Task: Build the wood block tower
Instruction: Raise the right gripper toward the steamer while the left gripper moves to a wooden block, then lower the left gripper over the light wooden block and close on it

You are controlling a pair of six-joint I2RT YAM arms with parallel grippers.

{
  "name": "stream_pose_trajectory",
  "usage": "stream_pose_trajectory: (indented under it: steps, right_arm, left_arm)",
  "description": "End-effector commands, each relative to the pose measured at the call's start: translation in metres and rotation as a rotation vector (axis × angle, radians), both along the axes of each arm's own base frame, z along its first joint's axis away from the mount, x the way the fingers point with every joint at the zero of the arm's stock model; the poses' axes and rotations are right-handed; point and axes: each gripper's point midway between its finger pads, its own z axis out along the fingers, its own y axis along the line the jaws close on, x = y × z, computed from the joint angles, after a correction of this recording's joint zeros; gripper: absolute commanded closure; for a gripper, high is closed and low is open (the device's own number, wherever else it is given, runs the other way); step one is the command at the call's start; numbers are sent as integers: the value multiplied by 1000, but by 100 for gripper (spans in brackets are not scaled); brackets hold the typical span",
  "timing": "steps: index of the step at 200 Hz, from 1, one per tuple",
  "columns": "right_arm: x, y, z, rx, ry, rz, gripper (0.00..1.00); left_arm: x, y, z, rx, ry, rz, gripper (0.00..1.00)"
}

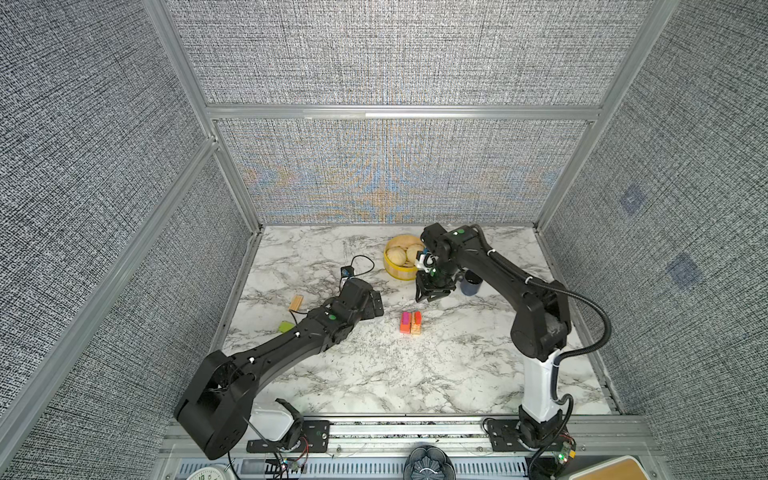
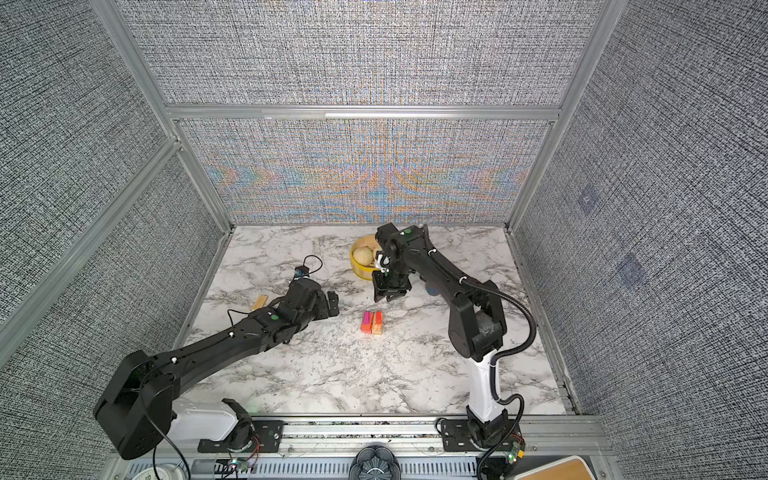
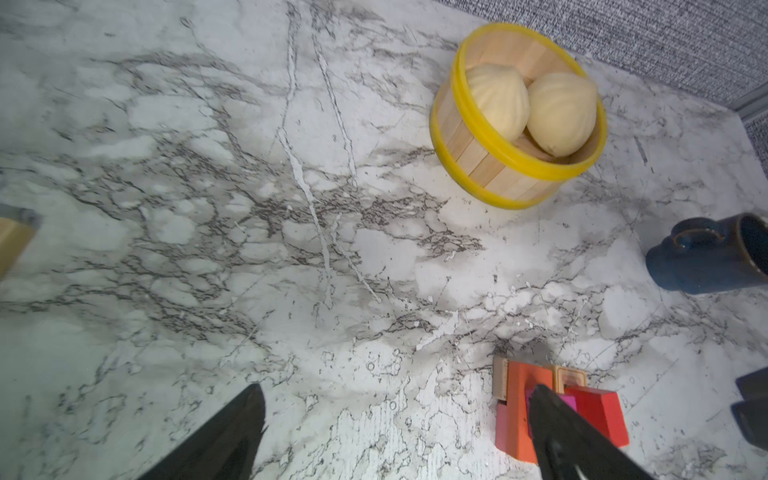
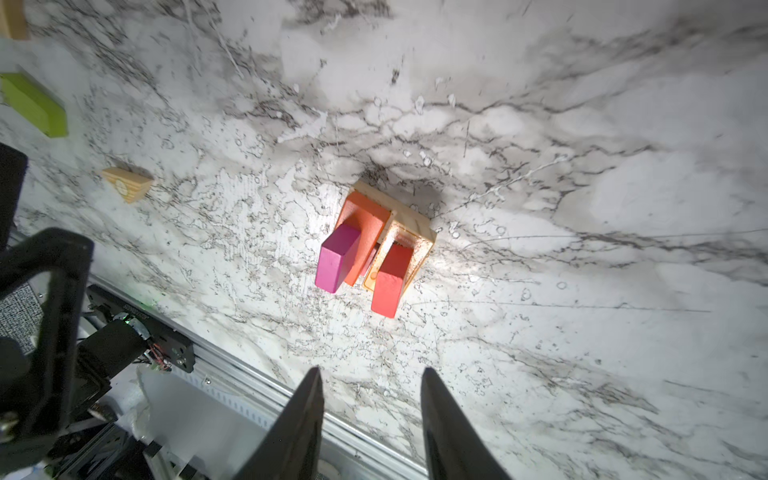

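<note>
The tower point(image 1: 411, 323) point(image 2: 372, 323) stands mid-table: an orange block point(image 4: 365, 220) and a tan block point(image 4: 411, 224) side by side, with a pink block point(image 4: 336, 262) on the orange and a red block point(image 4: 390, 278) on the tan. My right gripper point(image 1: 430, 297) point(image 2: 388, 296) point(image 4: 372, 374) hangs open just behind and above it, with nothing between its fingers. My left gripper point(image 1: 376, 305) point(image 2: 332, 305) point(image 3: 399, 411) is wide open to the tower's left, apart from it. A tan block point(image 1: 296, 303) point(image 2: 259, 302) and a lime green block point(image 1: 285, 326) point(image 4: 35, 104) lie loose at the far left.
A yellow steamer basket point(image 1: 401, 257) point(image 3: 515, 116) with buns stands at the back, behind the right gripper. A dark blue mug point(image 1: 471, 284) point(image 3: 715, 253) sits to its right, under the right arm. A small tan wedge point(image 4: 126, 185) lies near the left arm. Grey walls enclose the marble table point(image 1: 415, 374).
</note>
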Motion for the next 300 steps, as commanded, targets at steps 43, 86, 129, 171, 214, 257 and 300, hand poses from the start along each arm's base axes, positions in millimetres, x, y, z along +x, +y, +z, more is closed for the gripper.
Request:
stream_pose_trajectory:
  steps: [43,86,129,171,214,257,300]
  right_arm:
    - [49,29,61,229,-401,24,41]
    - [78,57,99,383,-544,25,31]
    - [98,76,117,476,-620,42,28]
    - [106,87,122,538,-635,85,27]
    - [113,82,117,597,-615,76,27]
    - [116,79,111,616,-600,66,27]
    - [116,80,104,618,-583,71,27]
  left_arm:
    - [-13,76,6,13,103,156,1]
    - [-23,130,-2,76,165,326,0]
    - [-24,163,-32,5,285,460,0]
    - [-6,176,-54,-70,368,534,1]
    - [22,190,-65,-99,415,635,0]
    - [48,199,-73,-116,445,690,0]
    - [62,206,-93,-157,489,735,3]
